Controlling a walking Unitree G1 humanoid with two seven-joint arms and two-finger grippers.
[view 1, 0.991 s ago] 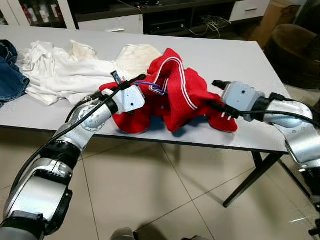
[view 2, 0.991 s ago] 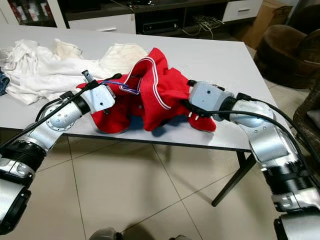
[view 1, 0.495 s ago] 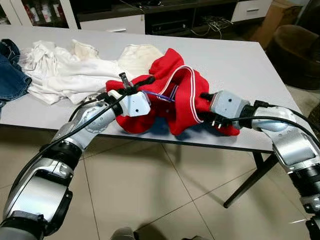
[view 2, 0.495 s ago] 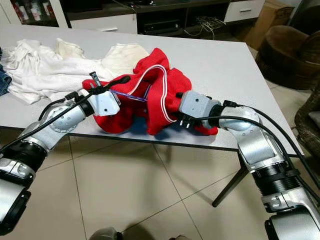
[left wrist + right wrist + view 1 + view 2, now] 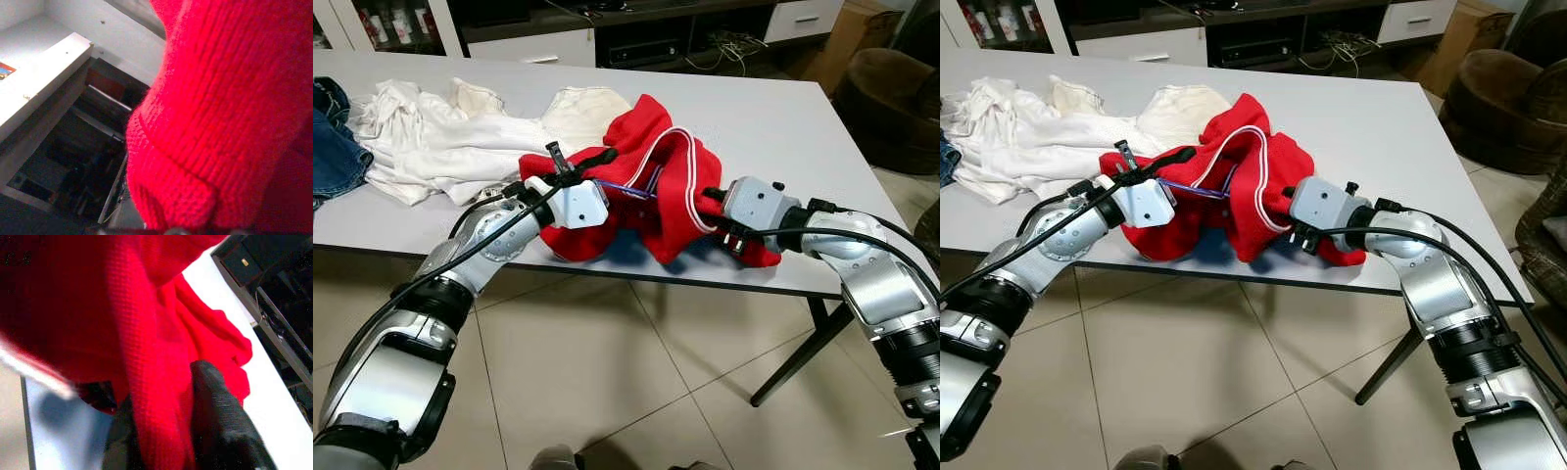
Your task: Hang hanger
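Note:
A red knit sweater (image 5: 656, 196) with white stripes lies bunched at the front edge of the pale grey table (image 5: 773, 117). A thin blue hanger (image 5: 628, 188) runs from my left gripper (image 5: 607, 168) into the sweater's neck opening; the gripper appears shut on the hanger. The left wrist view has the red knit (image 5: 220, 112) pressed close. My right gripper (image 5: 712, 210) is shut on the sweater's right side, and in the right wrist view red cloth (image 5: 146, 382) sits pinched beside a black finger (image 5: 220, 421).
White clothes (image 5: 440, 137) are heaped on the table's left, with blue jeans (image 5: 331, 147) at the far left edge. A brown armchair (image 5: 891, 98) stands at the right. A low cabinet (image 5: 636, 39) runs behind the table. Tiled floor lies below the front edge.
My right gripper has moved left into the sweater, whose striped neck edge has shifted slightly right. The left gripper with the hanger has shifted slightly right. Little differs over the last half second.

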